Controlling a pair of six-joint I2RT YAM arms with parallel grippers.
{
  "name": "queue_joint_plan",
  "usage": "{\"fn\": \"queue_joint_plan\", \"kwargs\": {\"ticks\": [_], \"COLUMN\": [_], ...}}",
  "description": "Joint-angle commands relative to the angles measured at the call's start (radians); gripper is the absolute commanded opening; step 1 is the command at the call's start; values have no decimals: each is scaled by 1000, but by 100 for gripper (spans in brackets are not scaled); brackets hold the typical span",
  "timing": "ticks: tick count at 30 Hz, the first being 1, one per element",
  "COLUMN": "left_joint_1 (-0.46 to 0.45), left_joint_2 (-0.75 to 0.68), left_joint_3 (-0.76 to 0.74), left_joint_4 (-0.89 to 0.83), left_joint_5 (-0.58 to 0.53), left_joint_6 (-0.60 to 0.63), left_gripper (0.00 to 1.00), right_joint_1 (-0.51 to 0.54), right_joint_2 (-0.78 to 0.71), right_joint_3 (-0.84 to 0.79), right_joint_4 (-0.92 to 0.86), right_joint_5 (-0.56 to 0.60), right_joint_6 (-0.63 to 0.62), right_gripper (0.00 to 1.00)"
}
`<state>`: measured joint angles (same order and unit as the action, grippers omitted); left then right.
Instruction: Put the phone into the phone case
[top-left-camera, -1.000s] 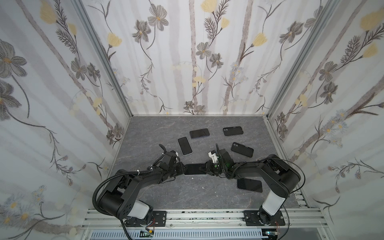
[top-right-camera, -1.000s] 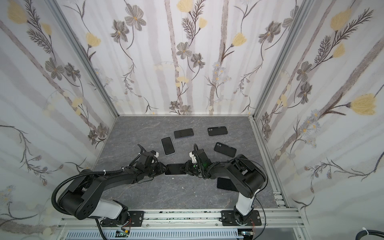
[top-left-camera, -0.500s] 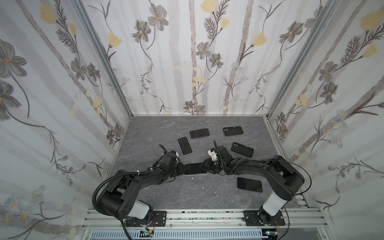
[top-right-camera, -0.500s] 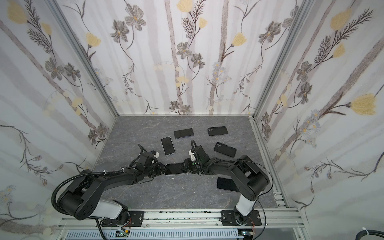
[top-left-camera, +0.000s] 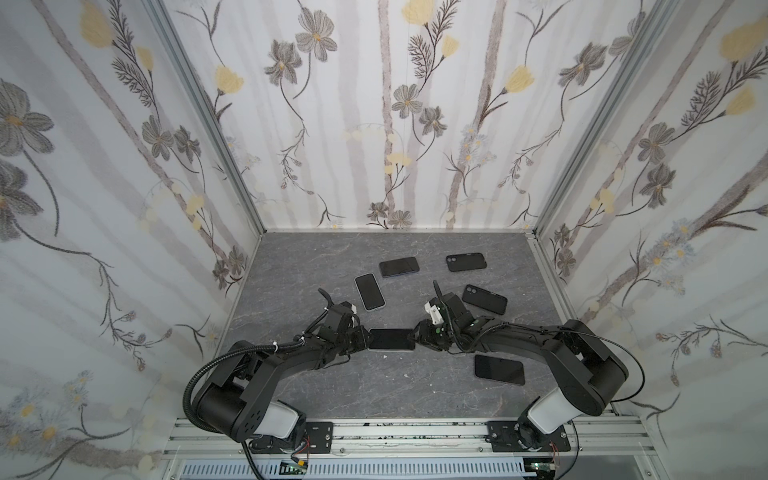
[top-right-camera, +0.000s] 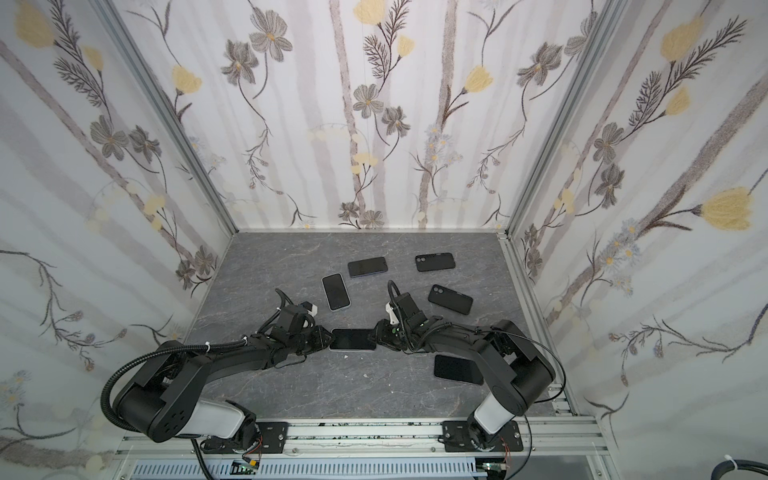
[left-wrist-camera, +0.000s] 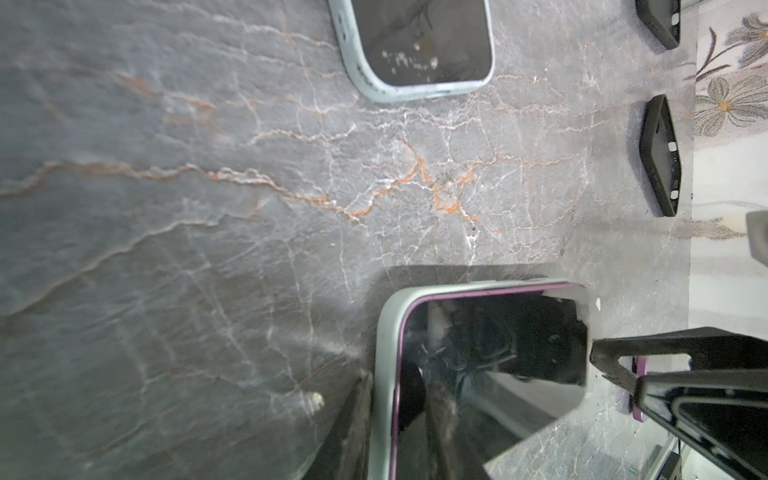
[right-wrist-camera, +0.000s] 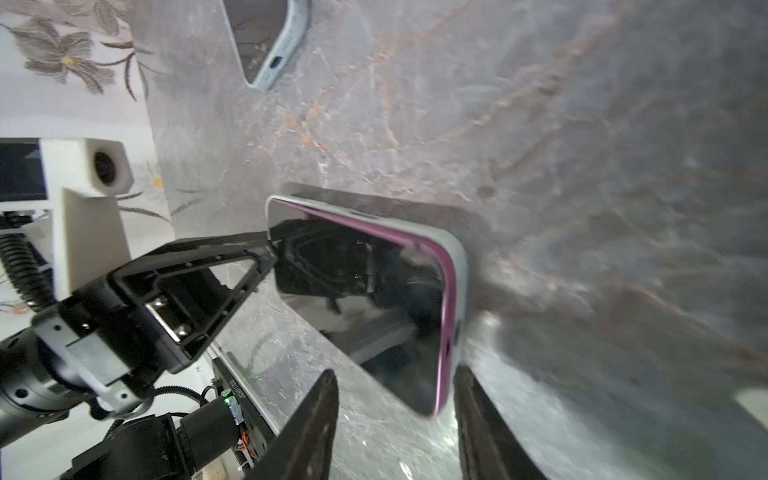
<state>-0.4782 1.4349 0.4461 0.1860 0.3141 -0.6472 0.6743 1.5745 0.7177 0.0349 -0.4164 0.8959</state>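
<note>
Grey marble-patterned tabletop (top-left-camera: 332, 399) carries the purple-rimmed black-glass phone (top-left-camera: 390, 337). It lies screen up and crosswise between the two arms, near the middle of the front half in both top views. The phone sits inside a pale grey-green soft phone case (left-wrist-camera: 382, 332). In the left wrist view the case's lip shows outside the purple rim along one long side and round a corner. Whether every corner is pressed home I cannot tell (the far end is partly behind a black finger).

The left gripper (top-left-camera: 365, 338) is at the phone's left end, closing on it. In the left wrist view one of its fingers (left-wrist-camera: 353, 419) lies against the outer wall of the case, and the other comes over the glass just inside the rim.

The right gripper (top-left-camera: 417, 336) is at the opposite end with its jaws spread. In the right wrist view its two fingers (right-wrist-camera: 316, 424) straddle the phone's near corner. One stands clear of the glass with bare table between; the other is just beside the case's outer wall. Neither pinches.

Well apart, farther back, lie a second phone in a light blue case (top-left-camera: 369, 291) and a black phone case with a camera cut-out (top-left-camera: 484, 299).
</note>
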Motion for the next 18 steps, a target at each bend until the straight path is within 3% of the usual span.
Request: {"fn": "queue_joint_plan", "kwargs": {"ticks": [1,10,16,18], "left_joint_1": [-3,-31,-39,-40], "left_joint_2": [-1,2,14,18], "left_joint_3": [-7,1,20,19], "left_joint_4": [-191,-186,-178,-175], "left_joint_5": [-37,-25,-10,-3], "left_joint_6": [1,-22,-27,-28], "left_gripper": [27,27,26,25], "right_joint_1": [-14,-40,-38,-36], "right_joint_2": [-29,-11,52,61], "right_joint_3": [-16,-17,7,8], "right_joint_4": [-6,-9,-1,2], "right_joint_5": [8,-42,-63,-65], "right_joint_6": [-26,-70,-81,-81], "right_gripper": [45,34,18,17]}}
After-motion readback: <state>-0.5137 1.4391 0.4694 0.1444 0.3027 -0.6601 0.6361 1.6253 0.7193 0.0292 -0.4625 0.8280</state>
